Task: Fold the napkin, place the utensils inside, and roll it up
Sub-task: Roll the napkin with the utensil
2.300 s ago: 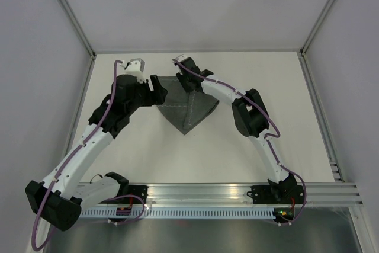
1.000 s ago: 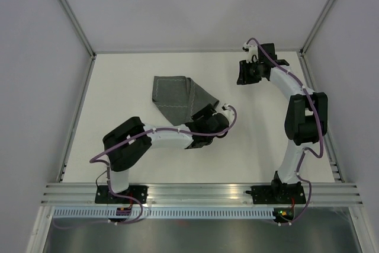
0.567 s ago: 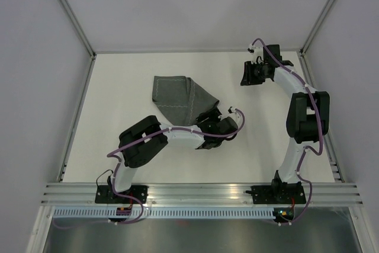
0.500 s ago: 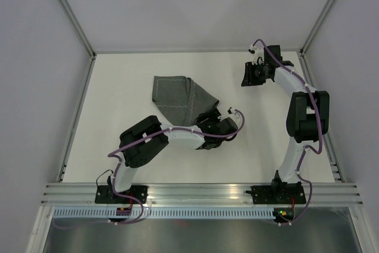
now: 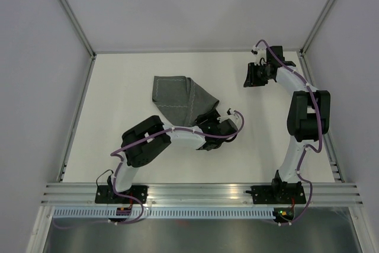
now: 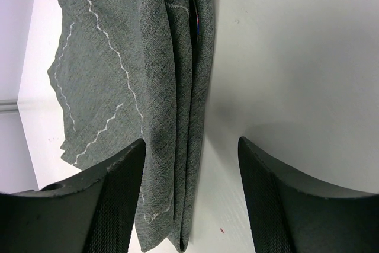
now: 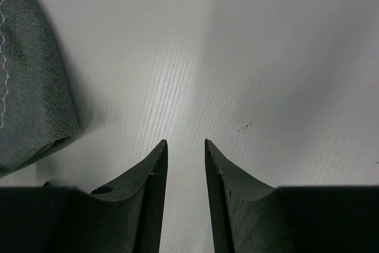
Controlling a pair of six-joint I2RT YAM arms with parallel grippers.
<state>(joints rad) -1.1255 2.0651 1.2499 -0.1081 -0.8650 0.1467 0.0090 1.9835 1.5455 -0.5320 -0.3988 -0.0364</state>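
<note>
- The jaws of the left gripper [image 6: 190, 143] stand wide apart, one black finger [image 6: 118, 199] on each side of the folded edge of the napkin [image 5: 176, 94]. They are not clamped on the cloth.
- The right gripper [image 7: 185, 142] shows a narrow gap between its two fingers, with nothing in it and only bare white tabletop beyond.
- The napkin, a dark grey cloth with a pale zigzag stitched line, lies folded on the table [image 5: 260, 146], left of centre and toward the far side.
- From above, the cloth shows a squarish part at its far left and a flap tapering toward the right. Its layers bunch into long pleats along the edge under the left wrist camera.
- The left arm reaches from its base across the near half of the table, bent at the elbow, with its gripper at the napkin's near right edge.
- The right arm stands tall at the right side, its gripper hanging near the far right corner and turned toward the cloth (a corner of the napkin shows at the left edge of its wrist view).
- The two grippers are well apart, with open tabletop between them.
</note>
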